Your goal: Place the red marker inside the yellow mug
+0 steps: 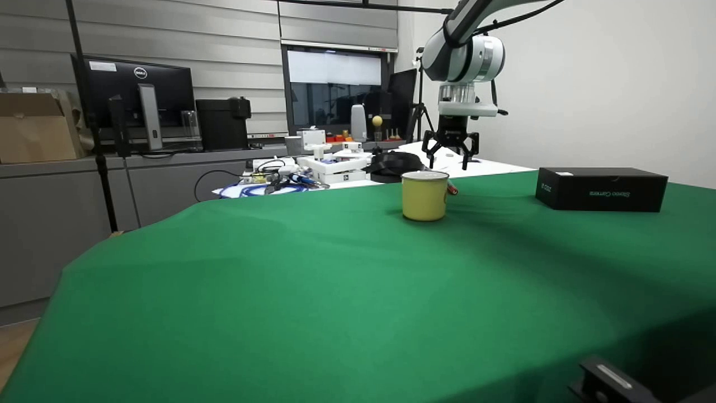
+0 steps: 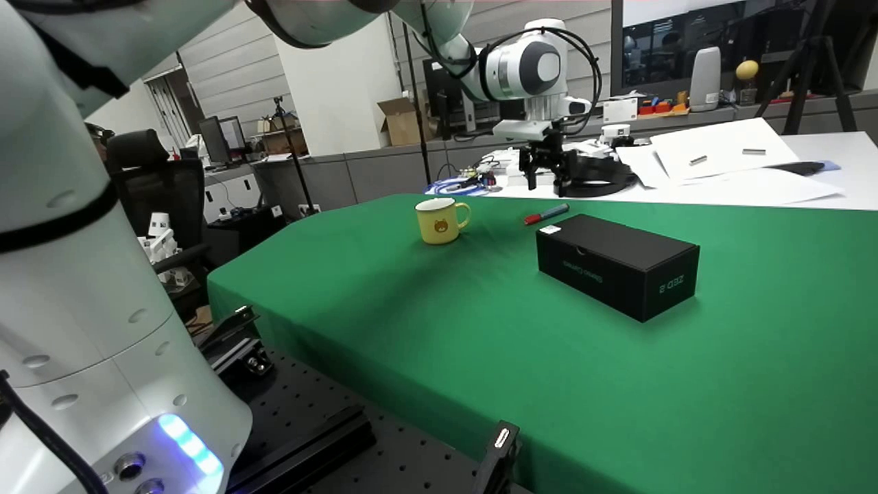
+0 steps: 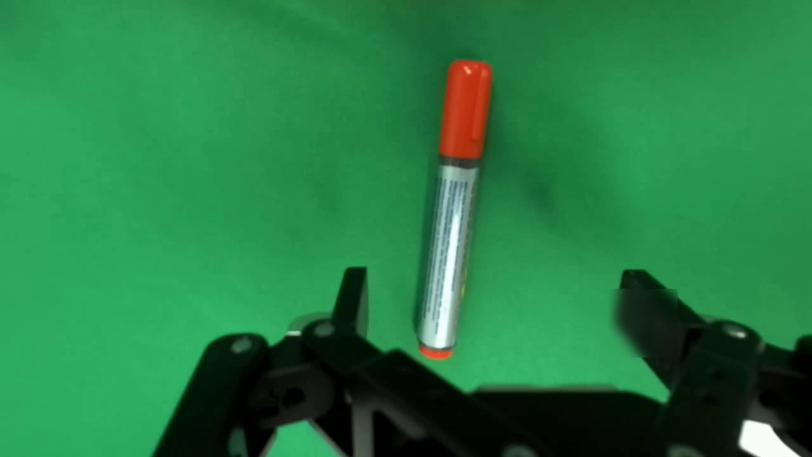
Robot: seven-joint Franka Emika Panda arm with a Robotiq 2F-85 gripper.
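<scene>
The red marker (image 3: 451,228) lies flat on the green cloth in the wrist view, with a red cap, a silver body and a red end. In an exterior view the whole marker (image 2: 547,214) shows; in an exterior view only its end (image 1: 452,190) shows, the rest hidden behind the mug. The yellow mug (image 1: 423,198) stands upright beside the marker; it also shows with its handle and a bear print (image 2: 435,225). My gripper (image 3: 495,273) is open and empty above the marker, whose lower end lies between the fingertips in the wrist view, nearer the left finger. The gripper (image 1: 448,165) also shows in both exterior views (image 2: 547,189).
A black box (image 1: 601,189) lies on the green cloth (image 1: 279,291) near the marker, and it also shows in an exterior view (image 2: 617,264). Behind the cloth is a white table with papers (image 2: 720,151), a black coiled strap (image 2: 597,177) and cables.
</scene>
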